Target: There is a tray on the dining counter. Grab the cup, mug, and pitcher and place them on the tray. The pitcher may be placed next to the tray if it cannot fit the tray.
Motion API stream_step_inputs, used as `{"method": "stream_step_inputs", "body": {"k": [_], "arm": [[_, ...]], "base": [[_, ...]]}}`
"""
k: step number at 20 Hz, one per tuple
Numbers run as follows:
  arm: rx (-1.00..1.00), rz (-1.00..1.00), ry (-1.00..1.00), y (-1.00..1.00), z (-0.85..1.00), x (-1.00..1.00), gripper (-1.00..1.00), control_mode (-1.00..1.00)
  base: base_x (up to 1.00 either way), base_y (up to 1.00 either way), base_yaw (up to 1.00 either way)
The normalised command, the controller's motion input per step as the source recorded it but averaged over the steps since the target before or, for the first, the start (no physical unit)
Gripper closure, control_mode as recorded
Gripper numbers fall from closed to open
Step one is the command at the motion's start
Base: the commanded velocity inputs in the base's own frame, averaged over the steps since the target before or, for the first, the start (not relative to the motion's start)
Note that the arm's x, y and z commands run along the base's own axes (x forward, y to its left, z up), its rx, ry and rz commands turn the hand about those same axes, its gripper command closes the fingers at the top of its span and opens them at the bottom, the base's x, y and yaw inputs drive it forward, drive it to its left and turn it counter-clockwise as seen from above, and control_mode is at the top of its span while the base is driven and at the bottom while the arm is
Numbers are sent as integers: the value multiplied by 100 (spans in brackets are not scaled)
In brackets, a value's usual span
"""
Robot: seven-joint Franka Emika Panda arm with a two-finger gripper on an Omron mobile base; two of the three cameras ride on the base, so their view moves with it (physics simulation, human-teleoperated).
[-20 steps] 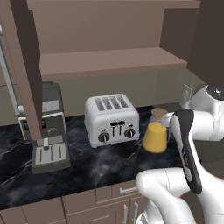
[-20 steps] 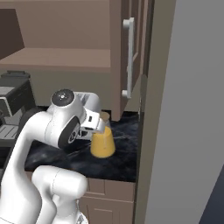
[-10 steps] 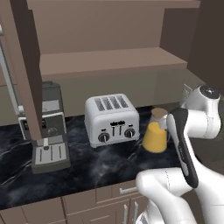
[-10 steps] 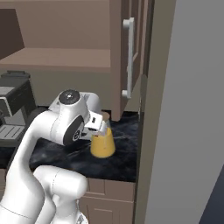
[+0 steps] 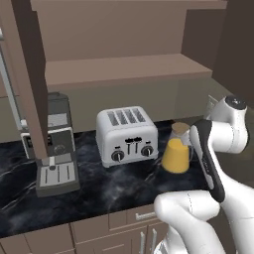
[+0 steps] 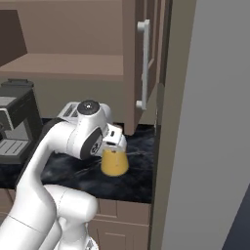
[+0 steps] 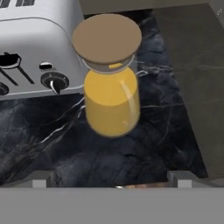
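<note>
The pitcher (image 7: 111, 98) is clear glass with orange liquid and a tan round lid (image 7: 107, 38). It stands upright on the black marble countertop (image 7: 131, 153), just right of a toaster. My gripper (image 7: 113, 181) hangs above and in front of it, open, its two tips spread wide with nothing between them. From the left base the pitcher (image 5: 177, 151) sits beside my forearm. From the right base my hand (image 6: 115, 137) is right over the pitcher (image 6: 114, 162), apart from it.
A silver four-slot toaster (image 5: 127, 134) stands close to the pitcher's left. A coffee machine (image 5: 54, 144) is further left. A wall cabinet door with a long handle (image 6: 143, 63) hangs above, and a tall grey panel (image 6: 205, 122) closes off the counter's right end.
My arm has shifted slightly toward the pitcher. The pitcher has not moved and the jaws stay open.
</note>
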Motion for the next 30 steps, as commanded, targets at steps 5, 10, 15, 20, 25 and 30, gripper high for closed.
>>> {"method": "stream_step_inputs", "body": {"k": [5, 10, 15, 20, 25, 30], "arm": [[0, 2, 4, -15, -12, 20, -100, -100], [0, 1, 4, -9, -14, 24, -100, -100], [0, 1, 3, -6, -13, 30, -100, -100], [0, 1, 3, -4, -15, 26, -100, -100], [0, 2, 5, -6, -16, 22, -100, -100], [0, 2, 6, -5, -19, 22, -100, -100]], "base": [[0, 0, 0], [0, 0, 0], [0, 0, 0], [0, 0, 0], [0, 0, 0], [0, 0, 0]]}}
